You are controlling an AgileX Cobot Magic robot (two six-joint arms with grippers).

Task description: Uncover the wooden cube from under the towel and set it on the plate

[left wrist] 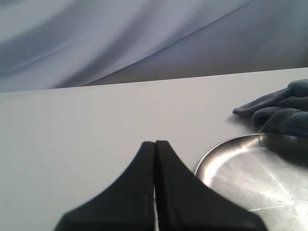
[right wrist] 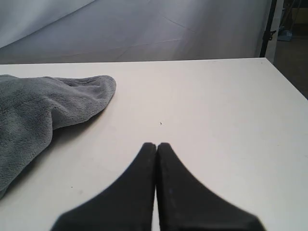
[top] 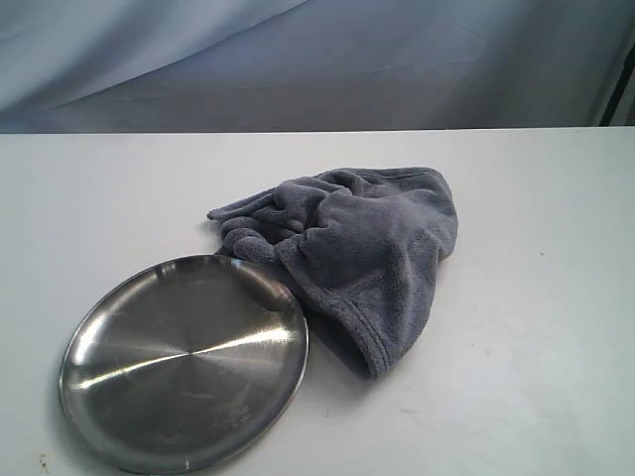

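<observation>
The grey-blue fleece towel (top: 347, 248) lies bunched in a heap at the middle of the white table, its left side just behind the rim of the round steel plate (top: 109, 327) at the front left. The wooden cube is hidden; no part of it shows. Neither arm appears in the exterior view. My left gripper (left wrist: 155, 143) is shut and empty above bare table, beside the plate (left wrist: 250, 178), with the towel (left wrist: 284, 113) beyond it. Shut and empty too, my right gripper (right wrist: 156, 145) hangs over bare table, apart from the towel (right wrist: 38, 110).
A pale draped backdrop (top: 317, 59) rises behind the table's far edge. The right edge of the table (right wrist: 284, 86) shows in the right wrist view, with a dark stand beyond it.
</observation>
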